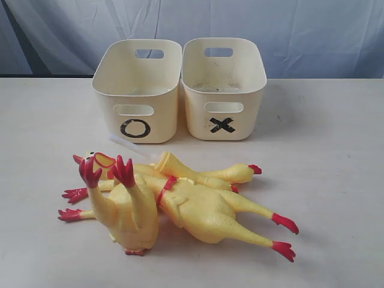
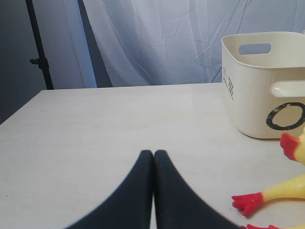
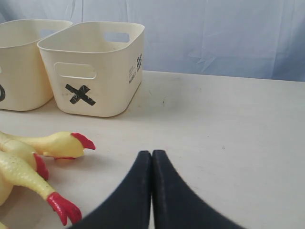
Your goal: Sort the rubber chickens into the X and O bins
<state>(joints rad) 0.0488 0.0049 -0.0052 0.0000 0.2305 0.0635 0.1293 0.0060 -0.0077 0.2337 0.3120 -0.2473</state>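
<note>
Yellow rubber chickens (image 1: 204, 211) (pebbled, glossy skin)

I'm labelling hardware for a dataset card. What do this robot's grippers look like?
Both the left gripper and right gripper show two smooth black jaws, broad at the base and tapering to narrow rounded tips. No markings, cables or arm links are visible.

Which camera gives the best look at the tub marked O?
The exterior view: the O tub appears whole, front on, with mark and both handle slots clear. The left wrist view cuts the tub off at the picture's edge, clipping the O. The right wrist view catches only one end and a sliver of the mark.
</note>
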